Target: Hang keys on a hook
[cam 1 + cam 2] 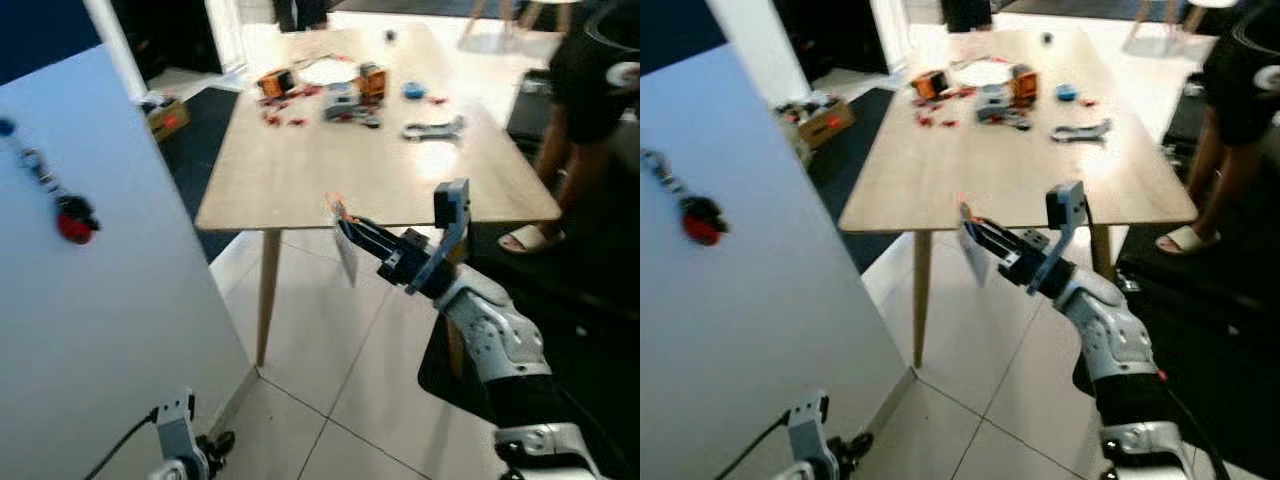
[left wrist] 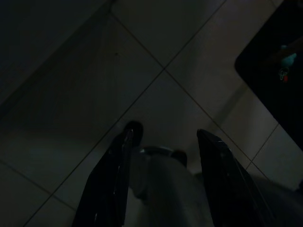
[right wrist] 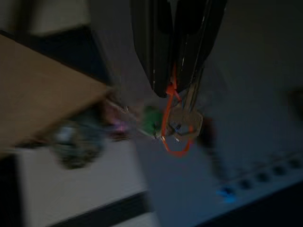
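The right gripper [image 1: 345, 218] is raised in front of the robot, its two black fingers [image 3: 161, 52] pressed together on a key [image 3: 185, 122] that carries an orange loop [image 3: 171, 124]. In the head views a pale flat tag [image 1: 346, 255] hangs below the fingertips, just before the near edge of the wooden table [image 1: 300, 170]. The silver right arm [image 1: 495, 335] reaches up from the lower right.

To the robot's left stands a white panel [image 1: 110, 300], well apart from the gripper. High on it another set of keys with a red fob [image 1: 74, 222] hangs from a blue hook [image 1: 6, 127].

The left gripper [image 2: 163, 142] hangs low beside the panel's foot, over the tiled floor [image 2: 156, 71], its fingers spread apart with nothing between them.

On the far part of the table lie orange and grey parts [image 1: 330, 92] and a grey tool [image 1: 432, 130]. A person [image 1: 590, 110] in dark clothes and a light sandal stands at the table's right end.
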Available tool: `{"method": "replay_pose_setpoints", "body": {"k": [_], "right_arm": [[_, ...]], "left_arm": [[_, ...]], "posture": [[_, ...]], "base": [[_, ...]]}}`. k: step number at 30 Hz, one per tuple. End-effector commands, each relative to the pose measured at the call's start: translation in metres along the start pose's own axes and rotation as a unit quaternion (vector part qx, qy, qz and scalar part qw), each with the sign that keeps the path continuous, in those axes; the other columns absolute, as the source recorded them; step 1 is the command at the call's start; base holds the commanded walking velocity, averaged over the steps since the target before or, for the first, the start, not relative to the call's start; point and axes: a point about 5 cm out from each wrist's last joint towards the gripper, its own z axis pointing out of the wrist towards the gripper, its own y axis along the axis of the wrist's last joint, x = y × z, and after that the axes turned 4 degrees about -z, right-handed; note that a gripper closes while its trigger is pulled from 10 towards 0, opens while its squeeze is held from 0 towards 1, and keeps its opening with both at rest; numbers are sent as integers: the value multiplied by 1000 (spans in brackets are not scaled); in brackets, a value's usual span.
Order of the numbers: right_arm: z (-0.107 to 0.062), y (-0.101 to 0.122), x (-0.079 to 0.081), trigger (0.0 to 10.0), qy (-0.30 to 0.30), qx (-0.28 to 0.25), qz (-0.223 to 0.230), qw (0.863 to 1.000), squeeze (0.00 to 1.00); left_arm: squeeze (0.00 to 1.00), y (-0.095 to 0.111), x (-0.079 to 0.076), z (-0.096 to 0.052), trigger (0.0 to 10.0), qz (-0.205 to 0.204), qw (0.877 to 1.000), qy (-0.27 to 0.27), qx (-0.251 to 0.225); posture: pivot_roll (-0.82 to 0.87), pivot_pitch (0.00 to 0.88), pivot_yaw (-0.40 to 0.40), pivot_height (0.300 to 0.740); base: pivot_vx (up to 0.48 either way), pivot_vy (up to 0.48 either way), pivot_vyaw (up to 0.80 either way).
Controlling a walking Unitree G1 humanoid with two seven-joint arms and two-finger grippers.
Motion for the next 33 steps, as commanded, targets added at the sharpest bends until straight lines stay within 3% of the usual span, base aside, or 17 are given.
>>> {"method": "replay_pose_setpoints", "body": {"k": [1, 33], "right_arm": [[-5, -1, 0, 10000, -1, 10, -5, 1000, 0], [-14, -9, 10, 10000, 35, 56, -16, 998, 0]], "left_arm": [[0, -9, 6, -4, 10000, -4, 1000, 9, 14], [0, -12, 12, -9, 10000, -9, 1000, 11, 8]], "posture": [[-121, 0, 100, 740], [-133, 15, 112, 740]], "base": [[0, 0, 756], [0, 0, 756]]}}
